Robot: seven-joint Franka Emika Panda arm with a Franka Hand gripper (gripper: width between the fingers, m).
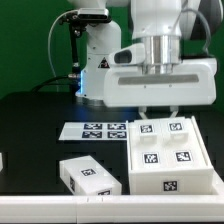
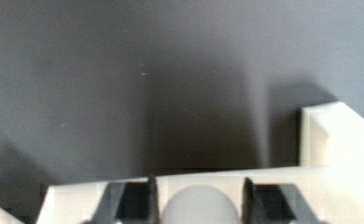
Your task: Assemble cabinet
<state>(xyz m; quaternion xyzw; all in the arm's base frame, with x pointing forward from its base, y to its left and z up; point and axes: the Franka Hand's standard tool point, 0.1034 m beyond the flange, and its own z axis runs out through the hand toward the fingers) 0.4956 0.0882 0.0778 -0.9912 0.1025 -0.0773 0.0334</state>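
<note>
The cabinet (image 1: 170, 155), a large white box frame with several black-and-white tags, lies on the black table at the exterior view's right. My gripper (image 1: 162, 108) stands straight down over its far edge. In the wrist view the two dark fingers (image 2: 136, 200) stand on either side of a rounded white part of the cabinet (image 2: 200, 204) and press close against it. More of the cabinet's white wall (image 2: 339, 150) shows beside the gripper (image 2: 200, 198). The contact itself is blurred.
A smaller white tagged block (image 1: 88, 178) lies near the front at the exterior view's left. The marker board (image 1: 100, 130) lies flat behind it, next to the cabinet. A white piece (image 1: 3, 160) peeks in at the left edge. The robot base (image 1: 95, 60) stands behind.
</note>
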